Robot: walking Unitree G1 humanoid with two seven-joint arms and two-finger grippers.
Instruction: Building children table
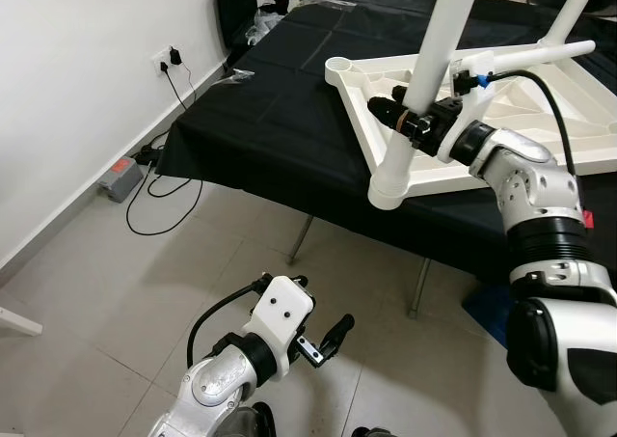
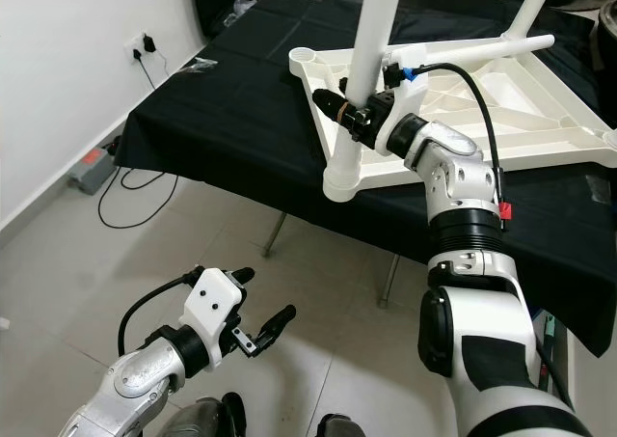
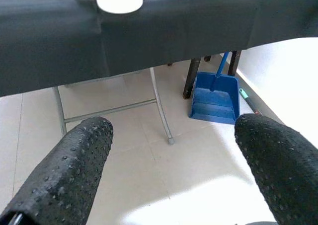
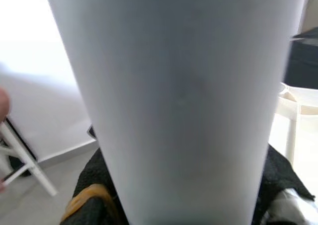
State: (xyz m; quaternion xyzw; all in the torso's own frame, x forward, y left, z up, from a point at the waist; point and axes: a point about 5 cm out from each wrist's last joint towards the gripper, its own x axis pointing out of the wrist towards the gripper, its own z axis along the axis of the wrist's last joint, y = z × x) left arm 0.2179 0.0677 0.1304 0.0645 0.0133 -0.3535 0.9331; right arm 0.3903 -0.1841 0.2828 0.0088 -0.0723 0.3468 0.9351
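A folding table draped in a black cloth [image 1: 260, 109] stood against a white wall [image 1: 67, 90] on a floor of pale tiles [image 1: 106, 302]. On the cloth lay the white children's table [image 1: 540, 109], upside down, its ribbed underside facing up and its near corner reaching past the cloth's front edge. A white table leg [image 1: 429, 66] rose steeply from the socket at that near corner [image 1: 390, 181], and a second white leg [image 1: 578, 3] stood at the far right. The right gripper [image 1: 410, 121] was clamped on the near leg just above the socket, one black finger on either side of it; in the right wrist view the leg [image 4: 184, 101] sat close between the fingers. The left gripper [image 1: 328, 339] hung low over the tiles in front of the table, its fingers [image 3: 69, 175] spread apart and holding nothing. A wall socket with a plug [image 1: 172, 57] sat at the cloth's left edge, with black cables [image 1: 154, 201] trailing to a grey box [image 1: 121, 177] on the floor. Under the table stood thin metal legs [image 3: 161, 108] and a blue dustpan [image 3: 213, 98].
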